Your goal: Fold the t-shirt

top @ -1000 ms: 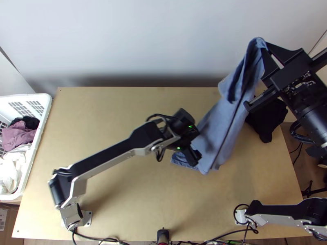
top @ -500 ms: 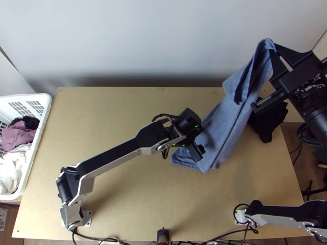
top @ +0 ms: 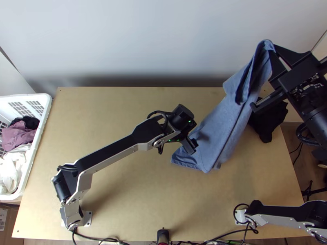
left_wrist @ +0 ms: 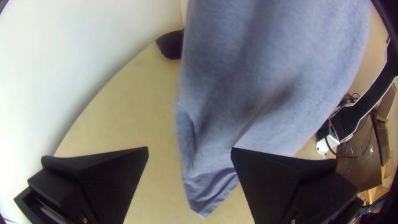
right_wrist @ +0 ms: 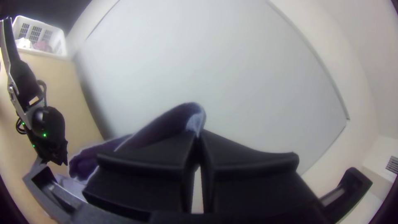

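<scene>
In the top view my right gripper (top: 274,49), high at the upper right, is shut on the upper end of the blue t-shirt (top: 229,122), which hangs bunched and slanting down, its lower end lying on the table. My left gripper (top: 194,146) is beside the shirt's lower left part. In the left wrist view the left gripper (left_wrist: 189,153) stands open, with the shirt's lower corner (left_wrist: 211,186) seen between and beyond its fingers. The right wrist view has the right gripper (right_wrist: 199,137) pinching a fold of the shirt (right_wrist: 170,120).
A white basket (top: 39,139) holding clothes stands at the table's left edge. A black cloth (top: 267,118) lies at the table's right rear, below the right gripper. Bare wood of the table (top: 102,118) extends around the left arm. Cables run along the near edge.
The right gripper has shifted right with the shirt's upper end. The left gripper moved slightly right, then back left and up the picture, and more of the shirt's lower part is uncovered.
</scene>
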You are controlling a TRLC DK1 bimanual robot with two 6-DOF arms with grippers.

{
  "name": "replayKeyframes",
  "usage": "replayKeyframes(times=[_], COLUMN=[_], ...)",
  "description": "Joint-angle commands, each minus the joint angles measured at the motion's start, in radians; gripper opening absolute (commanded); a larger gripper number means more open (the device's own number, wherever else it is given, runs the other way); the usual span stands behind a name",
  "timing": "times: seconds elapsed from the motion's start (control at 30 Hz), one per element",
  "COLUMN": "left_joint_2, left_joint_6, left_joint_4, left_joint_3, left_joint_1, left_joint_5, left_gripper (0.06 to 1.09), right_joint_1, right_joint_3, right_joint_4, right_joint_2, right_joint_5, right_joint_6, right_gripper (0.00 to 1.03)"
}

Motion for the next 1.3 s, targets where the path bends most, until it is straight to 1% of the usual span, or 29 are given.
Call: replayKeyframes(times=[0.0,0.1,0.13,0.17,0.2,0.23,0.27,0.3,0.33,0.53,0.73,1.0,1.1,1.2,1.27], left_joint_2=[0.066,0.1,0.111,0.12,0.126,0.134,0.135,0.134,0.134,0.074,-0.067,-0.262,-0.337,-0.411,-0.458], left_joint_6=[0.018,0.035,0.039,0.047,0.052,0.055,0.055,0.056,0.058,0.061,0.075,0.091,0.088,0.085,0.09], left_joint_4=[0.014,0.014,0.006,-0.006,-0.02,-0.033,-0.039,-0.039,-0.039,-0.068,-0.089,-0.175,-0.198,-0.217,-0.22], left_joint_3=[0.036,0.054,0.062,0.074,0.087,0.096,0.097,0.099,0.099,0.088,0.054,0.047,0.051,0.047,0.039], left_joint_1=[-0.02,-0.034,-0.035,-0.037,-0.04,-0.041,-0.043,-0.043,-0.041,-0.015,0.025,0.13,0.215,0.305,0.364], left_joint_5=[-0.001,0.019,0.042,0.088,0.137,0.177,0.184,0.184,0.183,0.178,0.157,0.146,0.146,0.146,0.144], left_gripper=[1.03,1.02,1.0,0.89,0.73,0.55,0.35,0.19,0.09,0.09,0.09,0.09,0.09,0.09,0.09], right_joint_1=[-0.003,-0.003,-0.003,-0.003,-0.003,-0.003,-0.003,-0.003,-0.005,-0.017,-0.035,-0.044,-0.072,-0.156,-0.175], right_joint_3=[-0.007,-0.009,-0.009,-0.009,-0.009,-0.009,-0.009,-0.009,-0.01,-0.016,-0.019,-0.024,-0.019,-0.021,-0.015], right_joint_4=[0.0,0.0,0.001,0.001,0.003,0.003,0.004,0.004,0.004,0.004,0.004,0.006,0.017,0.024,0.032], right_joint_2=[0.001,0.001,0.002,0.004,0.004,0.004,0.004,0.005,0.005,0.004,-0.002,-0.011,-0.011,-0.007,-0.007], right_joint_5=[0.001,-0.001,-0.001,-0.001,-0.001,-0.001,0.001,-0.001,-0.001,-0.001,-0.001,0.001,0.001,0.001,0.001], right_joint_6=[0.004,0.004,0.004,0.002,0.001,0.001,0.001,0.001,0.001,0.004,0.007,0.001,0.002,0.004,0.005], right_gripper=[0.03,0.03,0.03,0.03,0.03,0.03,0.03,0.03,0.03,0.03,0.03,0.03,0.03,0.03,0.03])
